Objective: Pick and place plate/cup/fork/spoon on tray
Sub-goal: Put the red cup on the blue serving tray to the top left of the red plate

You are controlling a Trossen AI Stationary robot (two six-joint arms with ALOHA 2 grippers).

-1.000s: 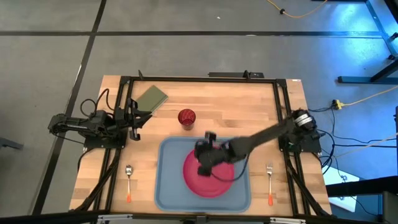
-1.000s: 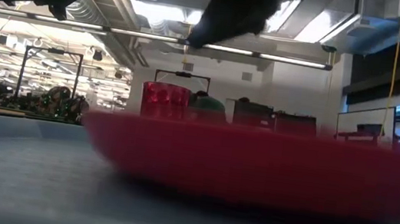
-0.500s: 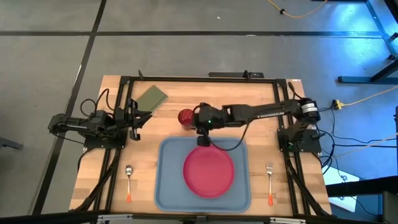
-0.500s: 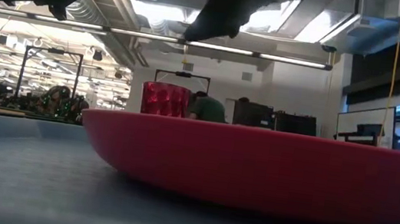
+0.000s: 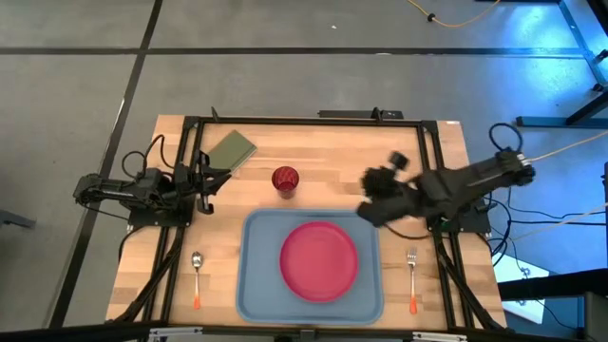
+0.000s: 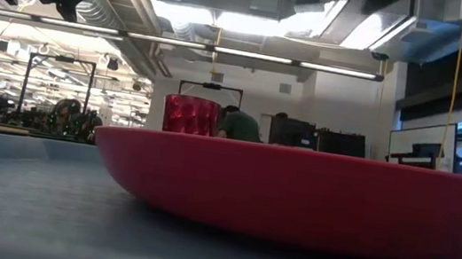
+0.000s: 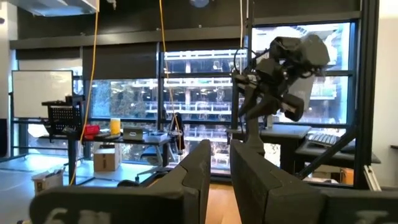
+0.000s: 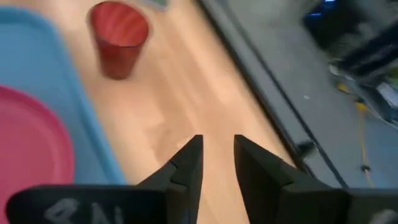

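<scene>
Left tool (image 5: pixel 204 183) sits at the left side of the bench (image 5: pixel 342 157), over its frame, and waits there. Its two fingers (image 7: pixel 202 168) are only a little bit apart, with nothing between them.

Near the left front corner of the bench lies the spoon (image 5: pixel 197 275), flat on the wood, just beside the tray (image 5: pixel 256 285). At the back left, a small olive-green flat piece (image 5: pixel 232 148) lies on the wood.

Next comes the cup (image 5: pixel 285 179). It stands upright on the wood just behind the tray and does not touch it.

The tray lies in the middle front of the bench. The plate (image 5: pixel 318 260) rests flat inside it, about in the middle.

Right tool (image 5: pixel 372 211) hangs over the bare wood by the tray's back right corner. Its fingers (image 8: pixel 189 163) are slightly apart and hold nothing.

The fork (image 5: pixel 412 277) lies flat on the wood to the right of the tray, near the front right corner.
</scene>
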